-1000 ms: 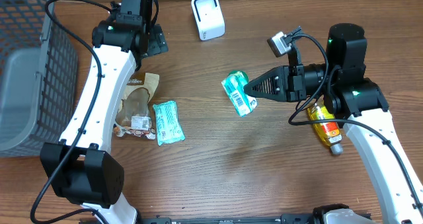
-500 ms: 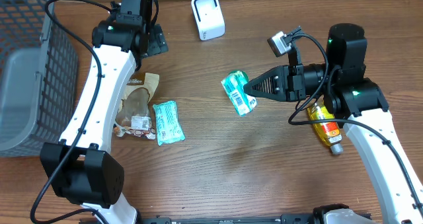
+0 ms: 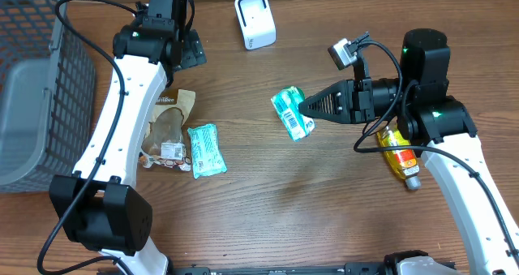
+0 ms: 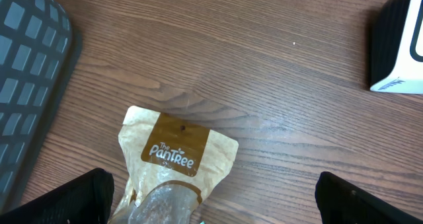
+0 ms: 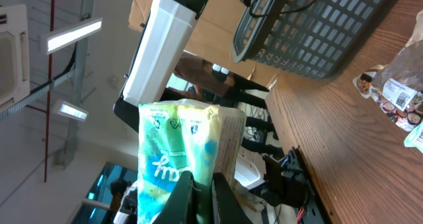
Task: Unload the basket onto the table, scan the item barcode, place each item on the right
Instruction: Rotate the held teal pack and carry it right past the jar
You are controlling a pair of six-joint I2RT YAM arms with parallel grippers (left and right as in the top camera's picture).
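Movement has been almost nil, so the scan is not yet made: your right claw [image 3: 303, 109] stays clenched on the green packet [image 3: 290, 117] above the table [image 3: 268, 202], barcode up, well short of the white scanner [image 3: 255, 19] at the far edge, while your left claw [image 3: 188, 52] hangs released.

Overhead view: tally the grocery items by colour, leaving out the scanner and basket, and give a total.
Green: 2, the held packet and the loose packet
Brown: 1, the Pantree pouch
Yellow: 1, the bottle
Total: 4
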